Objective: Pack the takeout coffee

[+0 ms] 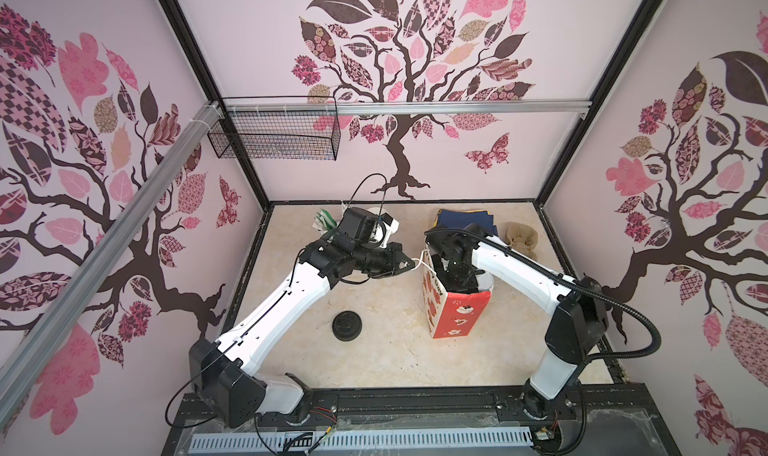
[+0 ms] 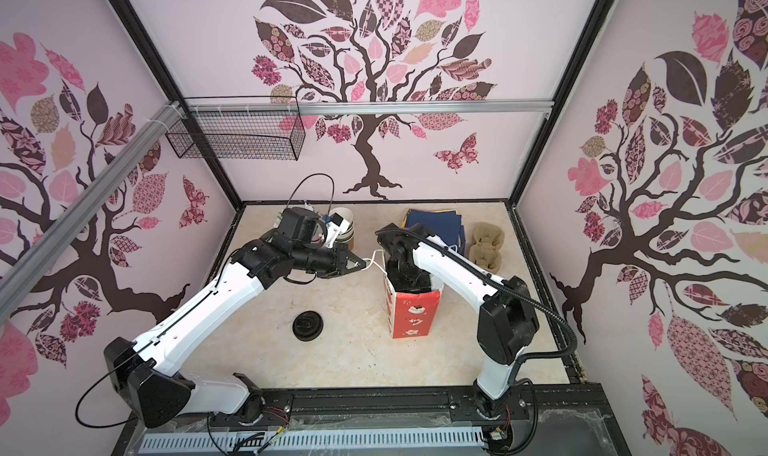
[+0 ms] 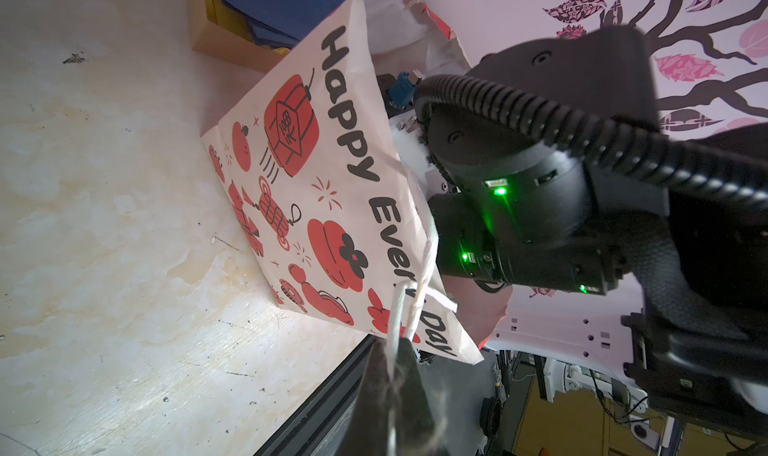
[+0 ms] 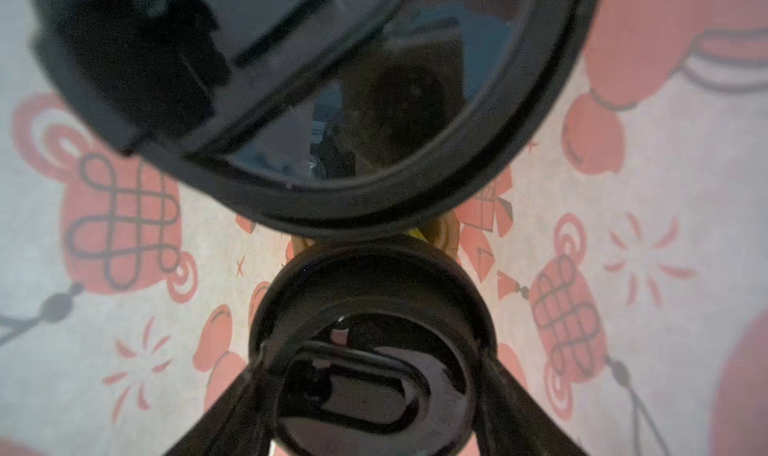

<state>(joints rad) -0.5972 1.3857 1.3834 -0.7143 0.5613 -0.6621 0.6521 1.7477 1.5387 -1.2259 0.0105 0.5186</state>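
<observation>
Your left gripper (image 1: 412, 262) pinches the bag handle (image 3: 397, 308); your right gripper (image 4: 372, 352), deep in the bag (image 1: 457, 314), seems to hug a cup (image 4: 370, 273).

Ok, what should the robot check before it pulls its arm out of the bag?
1. The left gripper is pinching the bag handle: ok.
2. The paper bag stands with its mouth open: ok.
3. Two lidded cups are inside, the first cup and the second cup beside it: ok.
4. The right gripper is free of the first cup: cannot tell. Its fingers straddle it.
5. Both cups sit flat on the bag's bottom: cannot tell.
6. The lid stack is away from the bag: ok.
</observation>
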